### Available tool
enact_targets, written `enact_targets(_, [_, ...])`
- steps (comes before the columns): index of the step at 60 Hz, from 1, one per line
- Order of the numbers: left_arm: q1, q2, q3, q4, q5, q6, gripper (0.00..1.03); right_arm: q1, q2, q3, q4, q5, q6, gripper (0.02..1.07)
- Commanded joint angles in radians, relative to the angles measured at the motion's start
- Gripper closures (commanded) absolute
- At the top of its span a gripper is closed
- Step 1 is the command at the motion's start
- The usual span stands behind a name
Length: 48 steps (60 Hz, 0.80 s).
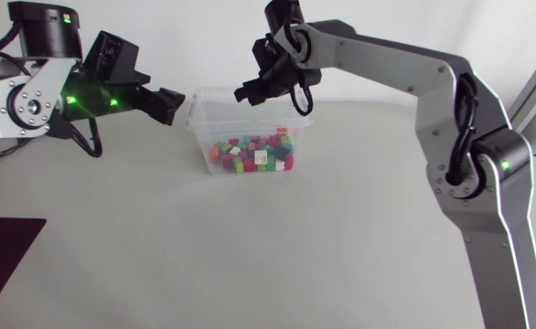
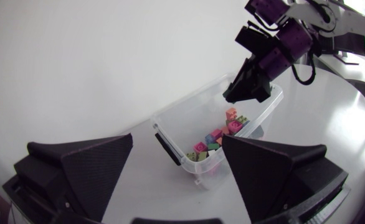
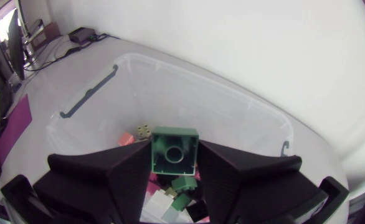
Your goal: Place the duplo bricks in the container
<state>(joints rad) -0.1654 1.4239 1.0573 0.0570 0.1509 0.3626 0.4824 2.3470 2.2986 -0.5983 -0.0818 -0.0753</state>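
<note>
**Brick held above the container, drop not yet made**

Right pincer is clamped on a green duplo brick, its two fingers pressing the brick's opposite sides with the hollow underside facing the wrist camera. It hangs over the clear container, which sits on the table and already holds a heap of coloured bricks. Left pincer hovers above and to the left of the container, fingers spread wide and holding nothing.

Main risk, as I judge it, is the release height. The brick is well above the heap, so it could strike the uneven pile, bounce and hop over the rim. In the head view the pincer sits towards the far rim rather than the middle, so a drop there could clip the edge. The left pincer is high enough that a small drift would not shove the light container from under the brick.
</note>
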Motion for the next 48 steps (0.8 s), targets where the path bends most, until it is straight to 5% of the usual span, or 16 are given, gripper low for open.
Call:
enact_targets(1, [0.014, -0.052, -0.04, 0.021, 0.001, -0.005, 0.04, -0.004, 0.041, 0.071, -0.006, -0.003, -0.007, 0.44])
enact_targets(7, [0.04, -0.105, -0.08, 0.035, 0.001, -0.011, 0.04, 0.001, 0.012, 0.059, -0.021, 0.008, -0.007, 0.06])
enact_targets(48, [0.115, -0.402, -0.306, 0.064, 0.003, -0.031, 0.04, -0.048, -0.762, -0.84, 0.407, 0.304, -0.095, 0.06])
